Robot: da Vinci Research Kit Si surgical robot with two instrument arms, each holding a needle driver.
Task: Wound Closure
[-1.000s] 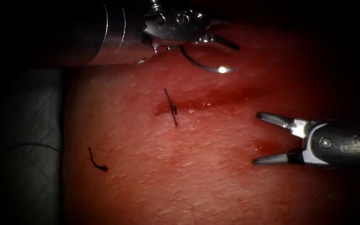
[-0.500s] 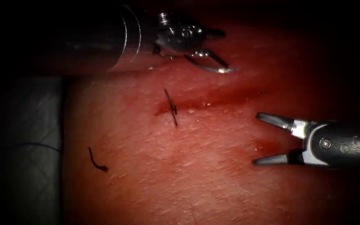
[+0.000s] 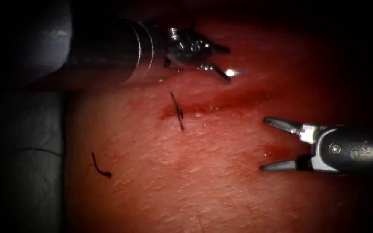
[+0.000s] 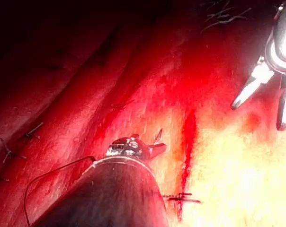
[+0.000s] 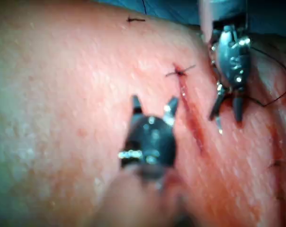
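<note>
The left tool (image 3: pixel 221 60) is open around the needle (image 3: pixel 232 72) near its shiny end, just above the cut (image 3: pixel 221 103), not in the tissue (image 3: pixel 195 181). The right tool (image 3: pixel 275 144) is waiting wide open, holding nothing. The grip is getting lined up; next calls for careful aiming beside the stitch (image 3: pixel 178 112).

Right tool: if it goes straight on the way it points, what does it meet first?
Likely bare tissue just below the cut. The right tool points left with fingers open; farther on sits the stitch. Depth is unclear.
</note>
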